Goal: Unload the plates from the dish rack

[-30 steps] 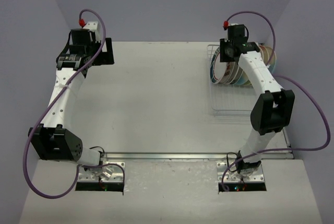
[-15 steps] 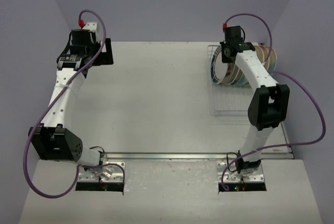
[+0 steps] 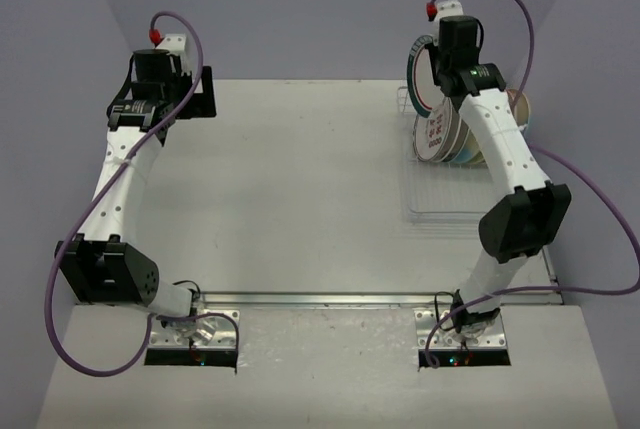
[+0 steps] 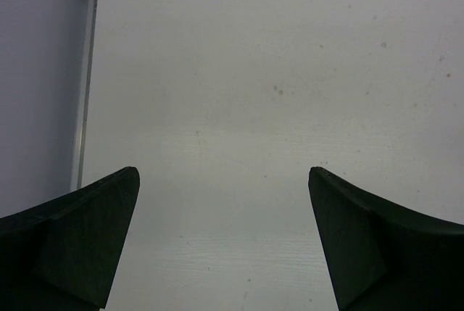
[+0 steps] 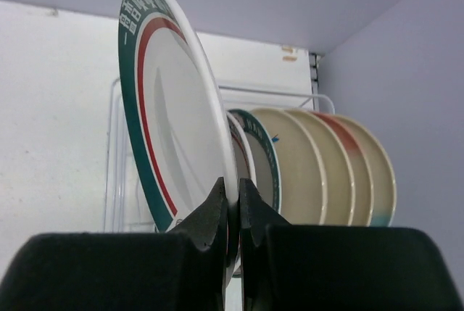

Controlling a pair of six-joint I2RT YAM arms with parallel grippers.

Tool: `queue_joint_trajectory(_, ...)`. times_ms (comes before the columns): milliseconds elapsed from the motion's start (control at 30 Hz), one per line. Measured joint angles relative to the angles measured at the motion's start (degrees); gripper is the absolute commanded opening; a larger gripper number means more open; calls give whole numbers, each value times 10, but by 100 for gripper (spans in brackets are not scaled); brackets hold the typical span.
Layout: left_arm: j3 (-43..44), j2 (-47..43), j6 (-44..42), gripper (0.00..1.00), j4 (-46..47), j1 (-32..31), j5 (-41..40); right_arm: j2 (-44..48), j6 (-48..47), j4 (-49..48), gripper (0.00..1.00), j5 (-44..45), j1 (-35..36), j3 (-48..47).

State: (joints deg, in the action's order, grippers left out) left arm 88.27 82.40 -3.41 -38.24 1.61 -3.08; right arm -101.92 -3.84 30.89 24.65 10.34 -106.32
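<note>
Gripping one plate [image 5: 170, 122]; roughly five plates [image 5: 304, 173] racked.

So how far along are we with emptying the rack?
Done: nothing yet; no plate lies on the table. In hand: the right gripper is shut on the green-rimmed plate, held above the dish rack. To do: at least four plates standing in the rack; the left gripper is open, empty.

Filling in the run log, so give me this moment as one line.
right jaws: shut on green-rimmed plate, held higher than the rest | left jaws: open over table | other plates: upright in rack
</note>
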Motion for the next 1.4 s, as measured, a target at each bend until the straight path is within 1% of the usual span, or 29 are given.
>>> queue_joint_trajectory(67,13,0,-13,95,3,0,51,34,4,1,0,-36,0,1)
queue_joint_trajectory(200,24,0,4,84,33,0,244,126,39,-17,0,-210,-2,59)
queue_joint_trajectory(233,19,0,26,81,50,-2,295,138,54,-17,0,-253,2,66)
queue_joint_trajectory(333,-19,-5,94,80,123,-18,415,142,112,-20,0,-399,20,71)
queue_joint_trajectory(433,-62,-9,150,79,173,-53,475,117,166,-23,0,-495,45,71)
queue_joint_trajectory(533,-86,-9,186,75,199,-100,514,89,205,-24,0,-553,73,71)
queue_joint_trajectory(567,-89,-9,190,72,200,-108,515,82,216,-23,0,-564,79,71)
queue_joint_trajectory(633,-97,-9,204,58,204,-112,519,75,235,-23,0,-581,84,71)
queue_joint_trajectory(767,-102,-9,223,12,217,-104,517,73,264,-30,0,-595,85,66)
queue_joint_trajectory(833,-108,-9,238,0,226,-97,516,73,270,-36,0,-597,85,63)
queue_joint_trajectory(900,-118,-10,265,0,240,-86,531,73,268,-41,0,-594,86,63)
queue_joint_trajectory(933,-126,-10,280,0,254,-78,542,73,271,-42,2,-599,86,63)
queue_joint_trajectory(967,-133,-10,291,0,264,-71,551,73,273,-43,15,-600,87,64)
queue_joint_trajectory(1000,-140,-10,304,0,274,-62,560,73,275,-43,47,-600,89,64)
queue_joint_trajectory(1033,-146,-10,317,0,283,-54,570,73,279,-44,69,-598,92,64)
queue_joint_trajectory(1067,-151,-9,329,0,288,-44,577,73,286,-47,79,-594,93,64)
queue_joint_trajectory(1100,-153,-5,339,0,291,-31,580,73,292,-48,86,-589,94,64)
queue_joint_trajectory(1133,-152,0,346,0,293,-14,579,73,296,-49,88,-582,95,64)
queue_joint_trajectory(1233,-129,29,343,0,275,48,551,73,300,-49,89,-537,90,70)
queue_joint_trajectory(1300,-93,61,324,0,245,89,501,73,298,-47,89,-498,78,81)
queue_joint_trajectory(1400,-39,118,297,0,221,133,409,74,292,-38,89,-441,48,104)
